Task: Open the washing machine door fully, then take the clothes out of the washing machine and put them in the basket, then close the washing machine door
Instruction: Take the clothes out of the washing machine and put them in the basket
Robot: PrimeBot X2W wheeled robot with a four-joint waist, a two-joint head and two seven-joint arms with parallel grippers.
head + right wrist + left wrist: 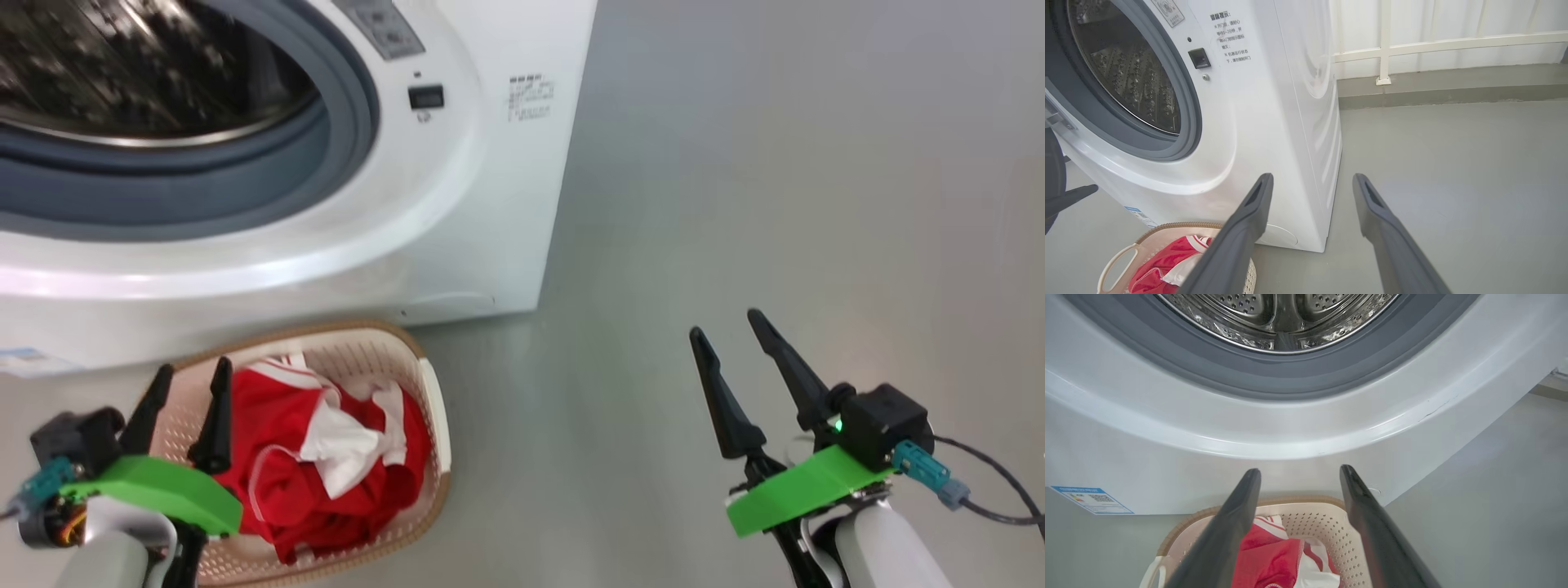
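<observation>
The washing machine stands at the upper left with its round opening uncovered; the grey ring and the bare steel drum show. The washing machine door stands open. In front of it on the floor sits the cream basket, and the red and white clothes lie inside. My left gripper hovers open over the basket's left part, fingers empty and pointing at the machine's lower front. My right gripper hangs open over bare floor to the right, level with the machine's corner.
Grey floor stretches to the right of the machine. A white railing on a low kerb runs along the back. A blue label sits low on the machine's front. Dark shapes at the right wrist view's left edge are the door's edge and a finger of my left gripper.
</observation>
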